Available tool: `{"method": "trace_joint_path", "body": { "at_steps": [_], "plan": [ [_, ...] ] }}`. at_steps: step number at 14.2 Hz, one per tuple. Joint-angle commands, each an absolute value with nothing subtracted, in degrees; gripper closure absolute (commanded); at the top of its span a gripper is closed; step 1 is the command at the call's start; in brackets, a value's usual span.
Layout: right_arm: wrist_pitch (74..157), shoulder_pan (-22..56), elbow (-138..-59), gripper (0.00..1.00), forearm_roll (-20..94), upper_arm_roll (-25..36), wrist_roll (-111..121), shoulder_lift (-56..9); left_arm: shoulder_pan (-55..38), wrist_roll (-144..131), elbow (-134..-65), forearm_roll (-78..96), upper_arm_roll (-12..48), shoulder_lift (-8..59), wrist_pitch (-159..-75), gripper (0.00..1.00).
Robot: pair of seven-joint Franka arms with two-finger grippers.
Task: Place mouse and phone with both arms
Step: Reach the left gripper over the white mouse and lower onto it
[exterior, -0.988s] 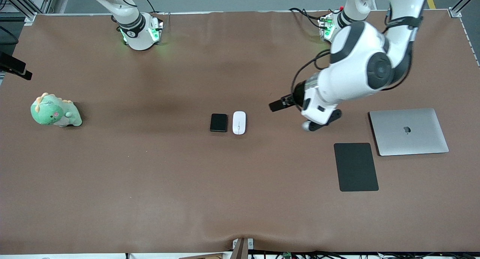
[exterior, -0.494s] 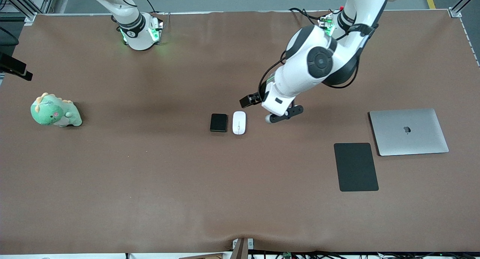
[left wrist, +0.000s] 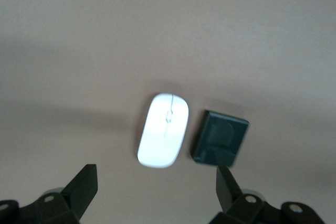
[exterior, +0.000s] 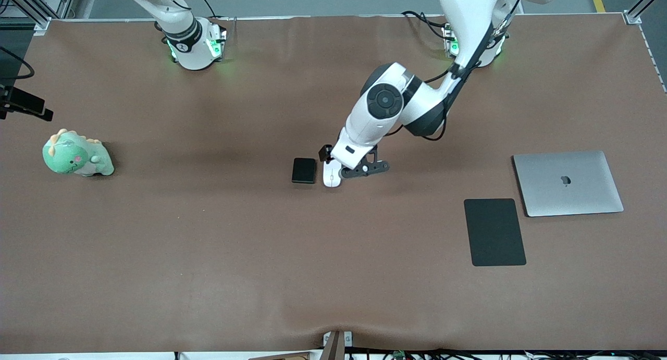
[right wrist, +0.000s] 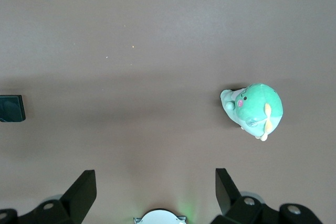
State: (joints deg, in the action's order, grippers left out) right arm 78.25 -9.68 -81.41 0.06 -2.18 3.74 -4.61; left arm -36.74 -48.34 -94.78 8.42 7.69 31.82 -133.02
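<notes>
- The mouse (exterior: 330,178) lies mid-table, just beside the phone (exterior: 304,170), which sits toward the right arm's end of it; in the left wrist view the mouse (left wrist: 163,130) and phone (left wrist: 219,138) lie side by side, apart.
- The left gripper (exterior: 348,168) hangs over the mouse, its fingers (left wrist: 84,186) spread wide and holding nothing.
- The right gripper (right wrist: 155,195) waits over the table near a green dinosaur plush (right wrist: 253,110), its fingers spread and holding nothing.
- A closed laptop (exterior: 568,183) and a mouse pad (exterior: 494,232) lie toward the left arm's end.

Apple logo on laptop (exterior: 567,183)
</notes>
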Motion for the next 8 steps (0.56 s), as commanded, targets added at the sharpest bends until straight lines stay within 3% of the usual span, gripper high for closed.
{"method": "trace_joint_path", "body": {
  "at_steps": [1,8],
  "plan": [
    [77.87,-10.81,-80.33,0.00,-0.62,-3.08,2.90,-5.80,-38.66,-48.16,-90.10,2.30,7.29,38.74,-135.96,0.00],
    [77.52,-10.55,-80.60,0.00,-0.53,-3.08,3.16,-9.30,-42.18,-48.34,-85.61,-3.51,6.86,46.32,-136.32,0.00]
  ]
}}
